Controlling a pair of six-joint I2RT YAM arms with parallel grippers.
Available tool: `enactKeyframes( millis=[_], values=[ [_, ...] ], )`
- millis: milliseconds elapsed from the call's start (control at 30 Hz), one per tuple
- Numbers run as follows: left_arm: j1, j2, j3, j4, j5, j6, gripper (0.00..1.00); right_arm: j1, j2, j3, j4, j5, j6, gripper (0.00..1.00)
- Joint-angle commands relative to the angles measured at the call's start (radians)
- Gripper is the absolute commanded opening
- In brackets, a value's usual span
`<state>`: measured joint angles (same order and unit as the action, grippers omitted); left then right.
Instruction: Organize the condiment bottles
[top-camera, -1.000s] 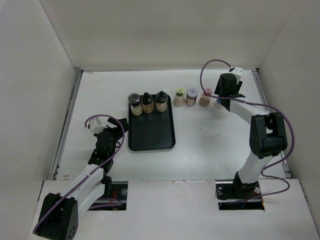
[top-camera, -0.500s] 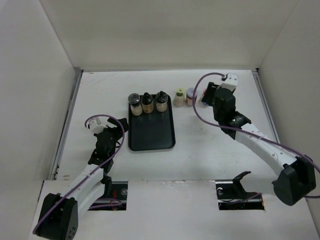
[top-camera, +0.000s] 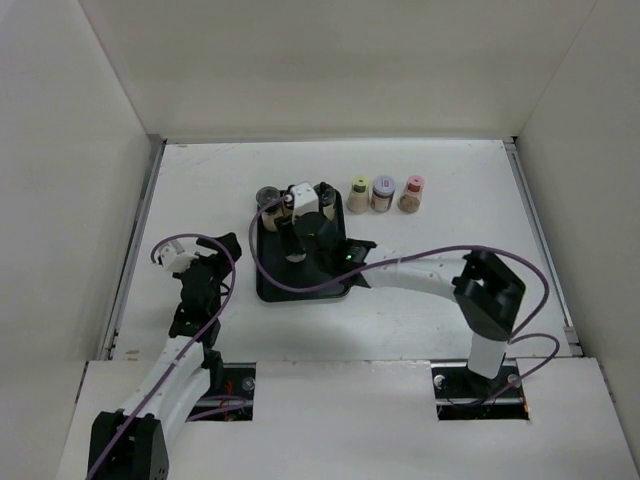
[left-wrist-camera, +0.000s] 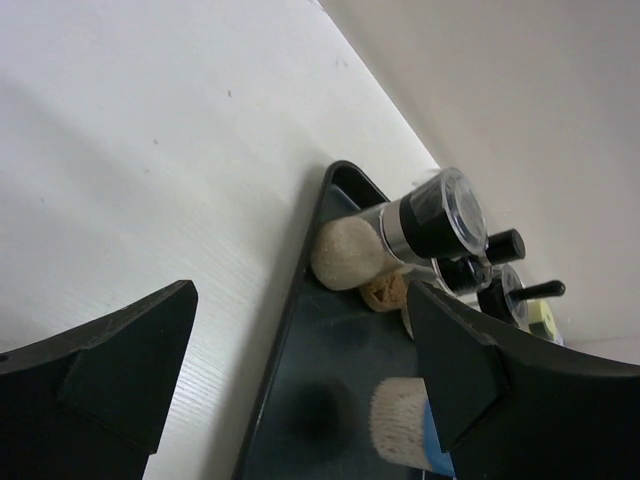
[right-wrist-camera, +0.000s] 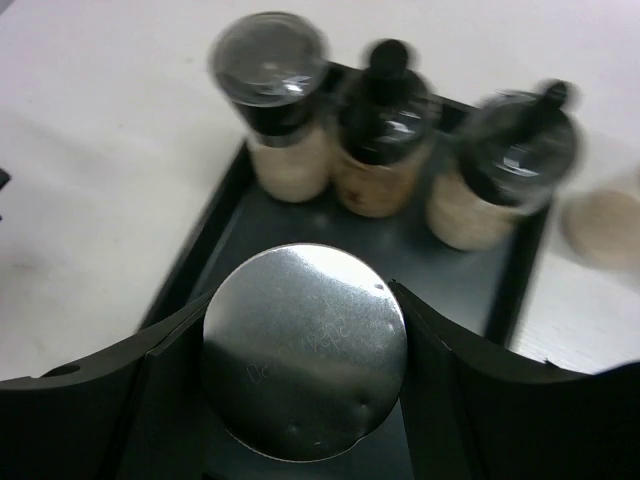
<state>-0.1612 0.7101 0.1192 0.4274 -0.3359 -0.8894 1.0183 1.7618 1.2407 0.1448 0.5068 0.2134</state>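
Observation:
A black tray (top-camera: 335, 285) holds three dark-capped condiment bottles along its far edge (right-wrist-camera: 280, 100) (right-wrist-camera: 385, 130) (right-wrist-camera: 500, 170). My right gripper (top-camera: 297, 250) reaches over the tray's middle, shut on a silver-capped bottle (right-wrist-camera: 305, 350); the cap fills the gap between both fingers. The held bottle's tan, blue-labelled lower end (left-wrist-camera: 405, 425) shows just above the tray floor. Yellow-capped (top-camera: 359, 190), purple-capped (top-camera: 383, 190) and pink-capped (top-camera: 412, 190) bottles stand in a row on the table right of the tray. My left gripper (top-camera: 195, 275) is open on the table left of the tray, holding nothing.
White walls close in the table on the left, back and right. The right arm's forearm (top-camera: 420, 270) lies across the table from its base to the tray, with a purple cable looping over it. The tray's raised rim (left-wrist-camera: 300, 290) faces my left gripper.
The right arm has swung left from beside the pink-capped bottle to over the tray. My left gripper has drawn slightly toward the near left and its jaws have stayed about as wide open.

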Motion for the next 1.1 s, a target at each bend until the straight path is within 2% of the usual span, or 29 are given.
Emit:
enactKeyframes(
  millis=[0,167,467,533,600,667,833,1067],
  values=[
    [0.028,-0.035,-0.015,-0.018,-0.005,-0.029,0.87,0.022,0.071,0.169,0.16,0.006,-0.078,0.49],
    [0.036,-0.029,-0.016,-0.019,0.006,-0.043,0.88,0.03,0.198,0.287,0.148,-0.014,-0.097,0.49],
    [0.035,-0.02,-0.018,-0.015,-0.003,-0.043,0.89,0.025,0.332,0.374,0.142,-0.059,-0.042,0.54],
    [0.038,-0.014,-0.015,-0.019,0.009,-0.046,0.89,0.024,0.352,0.388,0.137,-0.063,-0.026,0.62],
    [0.035,-0.015,-0.015,-0.013,0.011,-0.046,0.89,0.024,0.349,0.382,0.136,-0.048,-0.02,0.76],
    [0.029,-0.009,-0.013,-0.013,0.005,-0.043,0.9,0.025,0.326,0.362,0.144,-0.04,-0.019,0.89],
    [0.027,-0.014,-0.012,-0.012,0.011,-0.039,0.9,0.027,0.197,0.28,0.156,-0.039,-0.019,1.0],
    [0.024,-0.015,-0.007,-0.012,0.005,-0.033,0.9,-0.034,-0.095,0.022,0.223,-0.059,-0.014,1.0]
  ],
)
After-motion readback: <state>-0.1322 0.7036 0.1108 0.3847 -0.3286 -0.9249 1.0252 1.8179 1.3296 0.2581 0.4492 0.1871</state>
